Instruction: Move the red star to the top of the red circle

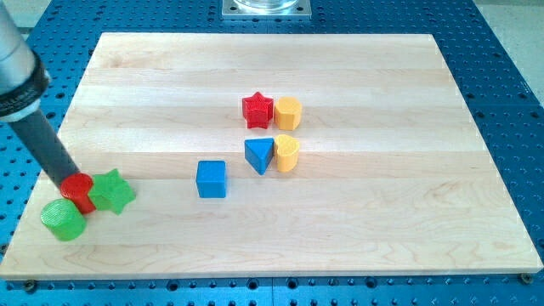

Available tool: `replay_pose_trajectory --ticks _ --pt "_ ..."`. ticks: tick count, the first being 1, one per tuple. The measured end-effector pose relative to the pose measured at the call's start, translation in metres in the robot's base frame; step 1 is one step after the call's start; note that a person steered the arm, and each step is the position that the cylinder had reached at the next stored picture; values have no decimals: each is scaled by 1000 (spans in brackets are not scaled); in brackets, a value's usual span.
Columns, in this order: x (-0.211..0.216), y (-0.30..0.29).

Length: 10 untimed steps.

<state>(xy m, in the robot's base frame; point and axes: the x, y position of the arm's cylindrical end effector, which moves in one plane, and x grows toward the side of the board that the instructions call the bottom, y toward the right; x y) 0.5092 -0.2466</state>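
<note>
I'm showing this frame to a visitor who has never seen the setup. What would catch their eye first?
Probably the dark rod slanting in from the view's top left, my tip hidden right behind the red circle near the board's lower left corner, with the green star and green cylinder crowded against that circle. Next, the tight cluster near the middle: red star, two yellow blocks, blue triangle, and blue cube apart.

Red star (257, 110) beside yellow block (288, 112), red circle (82, 195) lower-left between green cylinder (63, 220) and green star (113, 192), my tip (71, 181) at it
</note>
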Motion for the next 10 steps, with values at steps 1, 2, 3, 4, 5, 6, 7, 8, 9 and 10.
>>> replay_pose_trajectory --ticks 1,2,3,4,5,6,7,8,9,10 --pt "-20 -21" --pt "-60 11" --pt "-112 57" --pt "-179 141" --pt "-201 255" --pt "-174 326" --pt "-141 296" --pt "-100 228" --pt "-77 173" --pt "-120 236"
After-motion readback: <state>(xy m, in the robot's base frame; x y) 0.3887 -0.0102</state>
